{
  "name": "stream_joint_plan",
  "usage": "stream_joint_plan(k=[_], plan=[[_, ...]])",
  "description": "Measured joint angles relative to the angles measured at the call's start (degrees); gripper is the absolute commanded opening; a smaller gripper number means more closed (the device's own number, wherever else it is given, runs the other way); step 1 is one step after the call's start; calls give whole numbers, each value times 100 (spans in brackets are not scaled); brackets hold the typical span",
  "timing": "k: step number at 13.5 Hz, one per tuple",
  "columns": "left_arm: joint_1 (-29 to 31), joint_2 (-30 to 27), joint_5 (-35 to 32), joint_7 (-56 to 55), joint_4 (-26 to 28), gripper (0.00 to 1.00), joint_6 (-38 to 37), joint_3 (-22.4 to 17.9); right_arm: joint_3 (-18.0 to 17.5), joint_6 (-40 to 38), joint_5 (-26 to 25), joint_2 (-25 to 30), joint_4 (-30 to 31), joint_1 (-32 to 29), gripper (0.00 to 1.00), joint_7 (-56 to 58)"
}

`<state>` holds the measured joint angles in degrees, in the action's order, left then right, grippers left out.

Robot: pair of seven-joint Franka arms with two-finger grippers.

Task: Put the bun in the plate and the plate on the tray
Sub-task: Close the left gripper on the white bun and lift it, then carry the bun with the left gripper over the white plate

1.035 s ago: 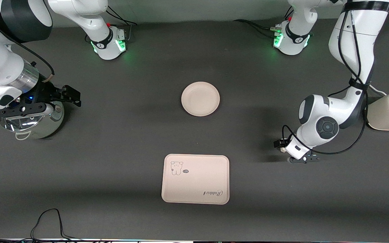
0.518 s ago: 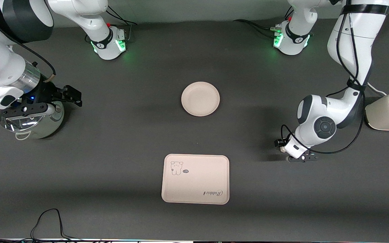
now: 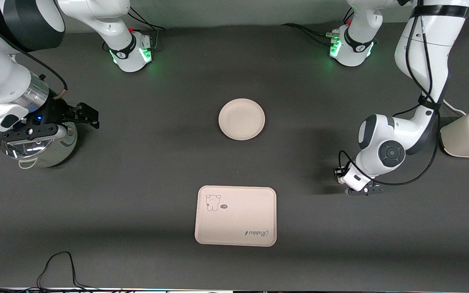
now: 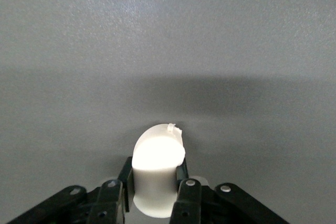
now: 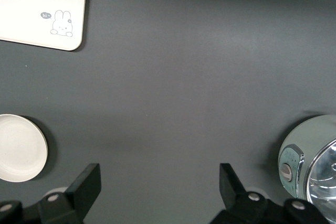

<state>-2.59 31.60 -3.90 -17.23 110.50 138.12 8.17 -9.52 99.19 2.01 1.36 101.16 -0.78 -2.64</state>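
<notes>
The bun [image 4: 157, 158], a small off-white lump, sits between the fingers of my left gripper [image 4: 154, 171], which is shut on it low at the table surface. In the front view the left gripper [image 3: 358, 189] is toward the left arm's end, and its hand hides the bun. The round cream plate [image 3: 241, 119] lies empty mid-table. The rectangular tray [image 3: 235, 215] lies nearer the front camera than the plate, also empty. My right gripper [image 3: 84, 114] waits open beside the kettle, nothing between its fingers [image 5: 84, 184].
A pale grey-green kettle [image 3: 35, 148] stands at the right arm's end, under the right hand. A cream toaster [image 3: 468, 134] sits at the left arm's end. A black cable [image 3: 55, 264] loops at the table's front edge.
The left gripper's fingers have closed in around the bun, and the hand shifted slightly. The right arm, plate and tray have not moved.
</notes>
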Motion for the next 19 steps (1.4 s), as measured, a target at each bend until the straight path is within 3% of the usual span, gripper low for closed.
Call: stream_joint_plan(k=[1,6,13,19], plan=[[3,-21,0,-5,-14,23,0,-3,-3,8,0,0,0,0,100,0],[6,-317,2,-66,-81,24,-101,3,-10,71,0,-1,0,27,100,-1],[-26,-1301,19,-96,-1047,25,-2336,304,1,71,0,-1,0,26,100,-2],[-39,-1812,464,-135,-2047,28,-4120,590,1,76,0,-8,2,25,100,-2]])
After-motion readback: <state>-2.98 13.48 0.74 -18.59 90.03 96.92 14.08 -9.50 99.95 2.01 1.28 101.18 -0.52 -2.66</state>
